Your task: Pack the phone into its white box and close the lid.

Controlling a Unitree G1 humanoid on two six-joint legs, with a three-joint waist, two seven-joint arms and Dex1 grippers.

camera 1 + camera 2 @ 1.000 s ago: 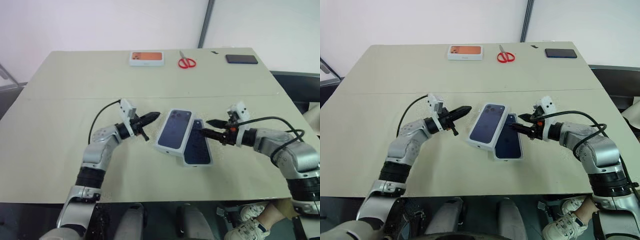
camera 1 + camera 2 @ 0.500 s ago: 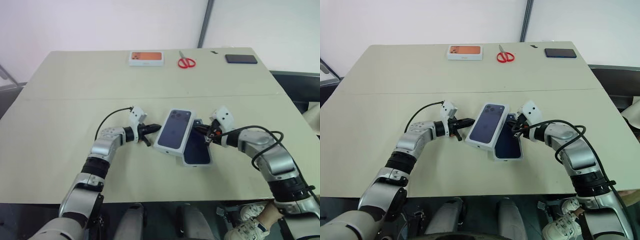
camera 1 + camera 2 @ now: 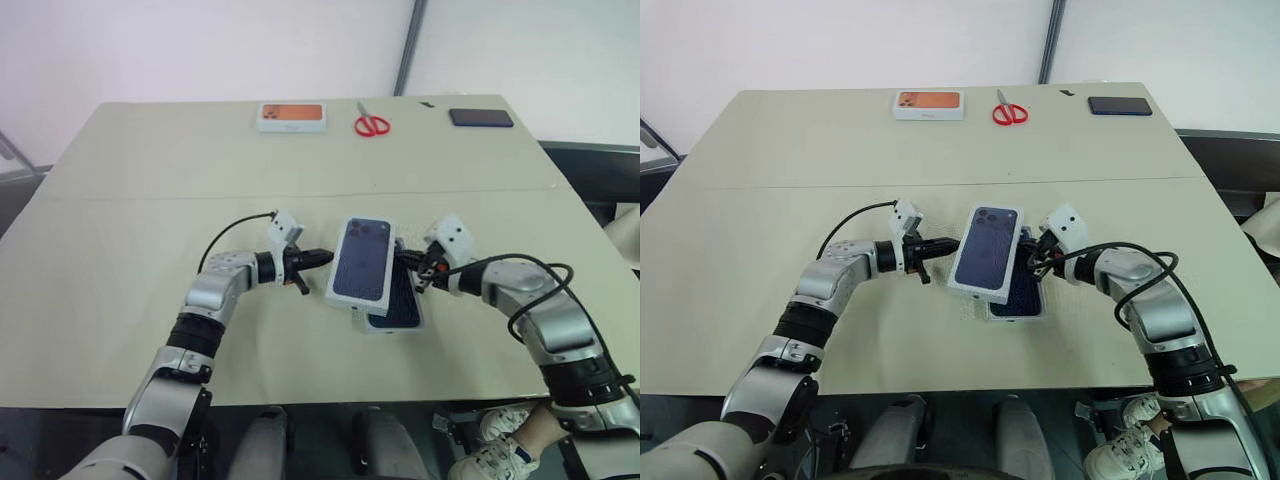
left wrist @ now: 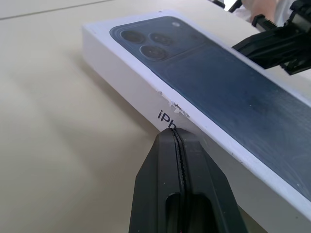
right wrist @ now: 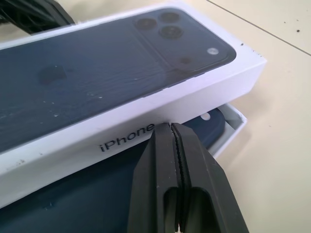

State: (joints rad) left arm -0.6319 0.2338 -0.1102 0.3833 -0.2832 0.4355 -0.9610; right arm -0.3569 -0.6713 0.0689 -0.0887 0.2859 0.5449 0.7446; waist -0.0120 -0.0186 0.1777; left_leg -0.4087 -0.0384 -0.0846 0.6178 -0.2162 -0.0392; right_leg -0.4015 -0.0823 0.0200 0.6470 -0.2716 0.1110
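Left eye view shows the lid (image 3: 362, 262) lying slanted over the white box (image 3: 399, 322) near the middle of the table (image 3: 120, 200), its printed dark blue phone picture facing up; the lid covers the left part of the box and is not seated on it, so the box stays partly uncovered on the right side; the phone (image 3: 400, 300) lies inside the white box, and its dark back is visible beside and below the lid. The left gripper (image 3: 322, 257) has its two black fingers pressed together with no gap, and its tip touches the left long side of the lid; in the left wrist view this tip (image 4: 177, 133) meets the white side wall just under the printed letters. The right gripper (image 3: 412, 267) also has its fingers fully together, holding nothing; it is at the right long side of the lid, and in the right wrist view its tip (image 5: 167, 127) touches the white wall next to the printed word, above the phone (image 5: 214, 127) in the box. At the far edge of the table lie a white box with an orange picture (image 3: 293, 116), red scissors (image 3: 373, 123) and a flat black slab (image 3: 481, 117), well apart from the grippers.
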